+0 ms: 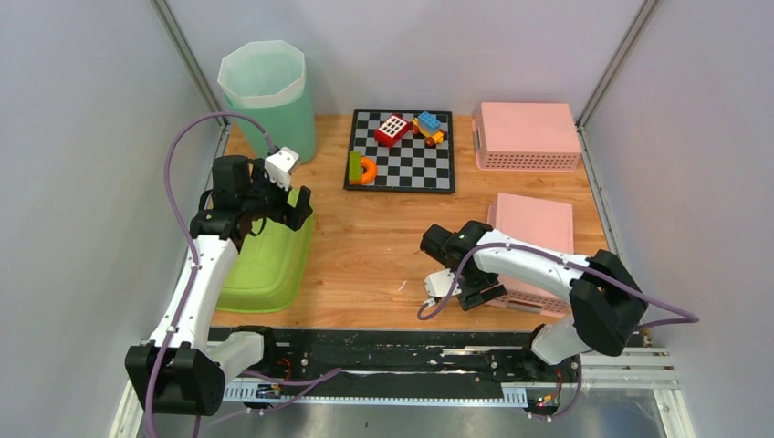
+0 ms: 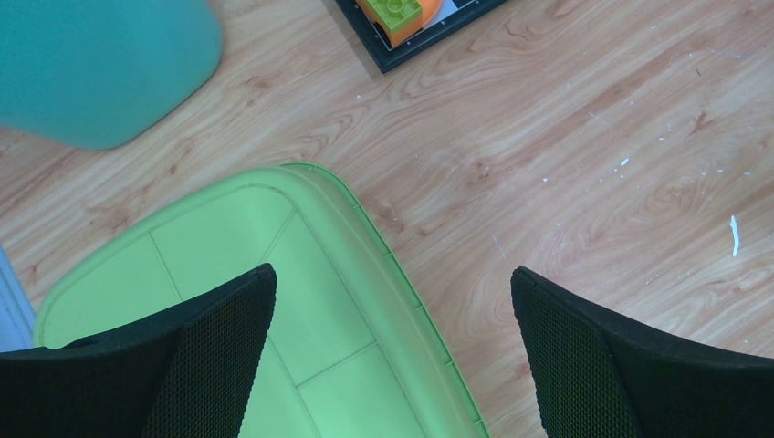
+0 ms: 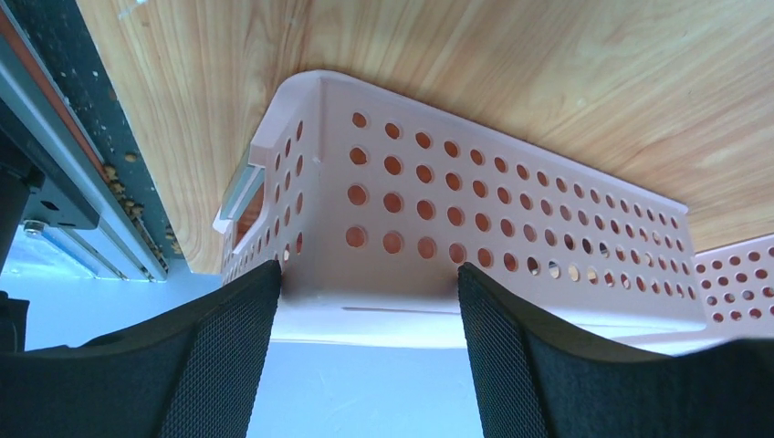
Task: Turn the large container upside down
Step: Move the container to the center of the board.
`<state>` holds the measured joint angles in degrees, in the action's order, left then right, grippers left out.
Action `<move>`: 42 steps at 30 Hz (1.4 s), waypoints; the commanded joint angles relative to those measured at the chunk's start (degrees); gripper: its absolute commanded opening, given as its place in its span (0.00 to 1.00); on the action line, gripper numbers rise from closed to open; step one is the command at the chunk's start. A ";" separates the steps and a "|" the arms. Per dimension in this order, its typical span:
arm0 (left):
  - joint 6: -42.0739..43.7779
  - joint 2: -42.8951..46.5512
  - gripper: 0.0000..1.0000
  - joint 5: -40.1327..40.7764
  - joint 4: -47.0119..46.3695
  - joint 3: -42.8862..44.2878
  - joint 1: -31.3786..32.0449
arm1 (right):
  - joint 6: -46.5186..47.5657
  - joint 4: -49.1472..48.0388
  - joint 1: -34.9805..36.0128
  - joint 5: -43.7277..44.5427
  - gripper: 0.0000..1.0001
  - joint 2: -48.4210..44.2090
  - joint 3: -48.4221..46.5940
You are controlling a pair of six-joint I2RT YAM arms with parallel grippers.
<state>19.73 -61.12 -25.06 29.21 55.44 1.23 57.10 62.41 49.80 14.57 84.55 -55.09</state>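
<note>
A lime green tub [image 1: 265, 269] lies at the left with its ribbed base facing up, also in the left wrist view [image 2: 228, 237]. My left gripper [image 1: 298, 203] is open and empty above the tub's far right corner, its jaws straddling the rim [image 2: 392, 274]. A tall teal bin [image 1: 274, 109] with a white liner stands upright at the back left. My right gripper [image 1: 475, 294] is open, with the near left corner of a pink perforated basket [image 1: 538, 228] between its fingertips [image 3: 367, 274]. That basket [image 3: 456, 201] lies base up.
A second pink basket [image 1: 528, 132] lies base up at the back right. A checkerboard [image 1: 411, 164] with several toy blocks [image 1: 392, 130] sits at the back centre. The teal bin's side [image 2: 100, 64] shows near the left gripper. Grey walls close in left and right.
</note>
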 commanded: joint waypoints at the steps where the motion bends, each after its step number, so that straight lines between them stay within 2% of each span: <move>1: 0.18 -0.02 1.00 0.01 -0.37 -0.60 -0.36 | 1.95 4.74 -2.50 3.57 0.73 -2.82 1.57; 6: 0.14 -0.05 1.00 -0.26 -0.36 -0.51 -0.36 | 2.99 6.41 -6.55 3.08 0.74 -5.21 1.27; 11: 0.18 -0.12 1.00 -0.37 -0.31 -0.46 -0.36 | 2.45 7.63 -7.05 -4.05 0.77 -8.40 -4.08; 16: 0.19 0.36 1.00 -0.29 -0.24 -0.42 -0.36 | -8.10 -3.16 -9.24 -9.72 0.81 -8.59 -12.77; 18: 0.27 0.45 1.00 -0.23 -0.19 -0.49 -0.36 | -13.39 -8.35 -10.99 -8.95 0.81 -7.58 -13.98; 21: 0.23 0.61 1.00 -0.30 -0.16 -0.51 -0.36 | -19.27 -14.81 -13.74 -3.72 0.81 -5.12 -12.86; 27: 0.37 0.74 1.00 -0.40 -0.27 -0.66 -0.36 | -23.10 -22.74 -17.63 2.68 0.82 -2.99 -7.30; 35: 0.47 0.80 1.00 -0.69 -0.21 -0.67 -0.36 | -23.48 -24.05 -21.56 7.09 0.82 -2.47 -2.07; 42: 0.32 0.83 1.00 -0.87 -0.23 -0.51 -0.36 | -23.10 -24.00 -25.39 5.11 0.79 -2.01 2.04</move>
<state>19.75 -61.12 -25.26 29.23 55.44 1.23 35.07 38.00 27.20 18.57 81.80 -55.05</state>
